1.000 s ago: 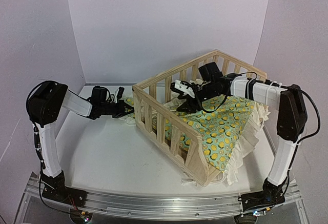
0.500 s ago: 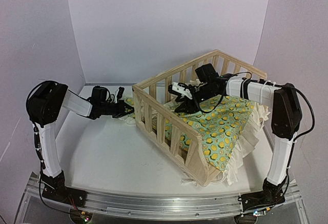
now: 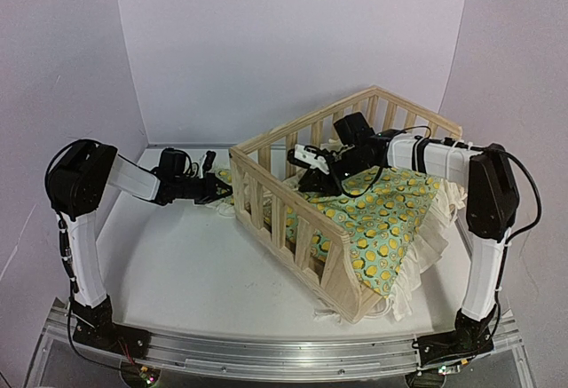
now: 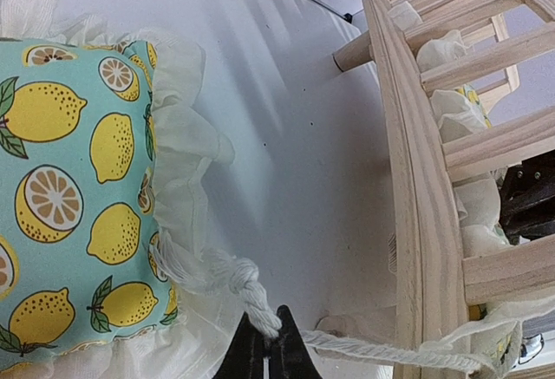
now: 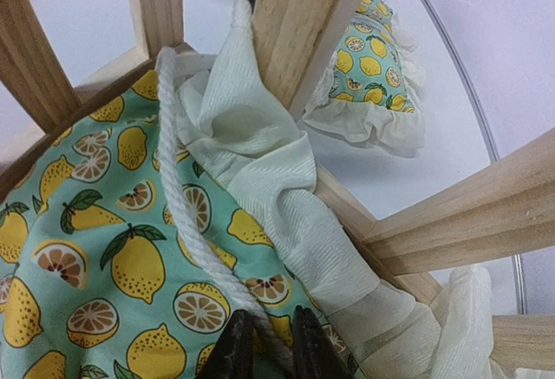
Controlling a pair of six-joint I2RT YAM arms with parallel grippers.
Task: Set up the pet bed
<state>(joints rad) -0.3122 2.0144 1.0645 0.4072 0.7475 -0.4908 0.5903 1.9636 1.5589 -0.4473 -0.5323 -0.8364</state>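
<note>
The pet bed's pale pine frame (image 3: 293, 201) stands mid-table, with the lemon-print cushion (image 3: 390, 215) lying inside and spilling its cream ruffle over the low right side. The small matching pillow (image 4: 69, 179) lies on the table outside the frame's left corner. My left gripper (image 4: 265, 344) is shut on a white rope (image 4: 251, 297) just below its knot, beside the pillow. Inside the bed's left corner, my right gripper (image 5: 267, 340) pinches another stretch of white rope (image 5: 178, 188) against the cushion (image 5: 104, 258).
Slats of the frame (image 5: 303, 15) and bunched ruffle (image 5: 286, 197) crowd close around the right gripper. The frame's end rail (image 4: 416, 179) stands just right of the left gripper. Grey walls enclose the white table (image 3: 186, 264) at the back and sides.
The right gripper has shifted a little left toward the bed's corner and its jaws have closed onto the rope. The left arm holds still.
</note>
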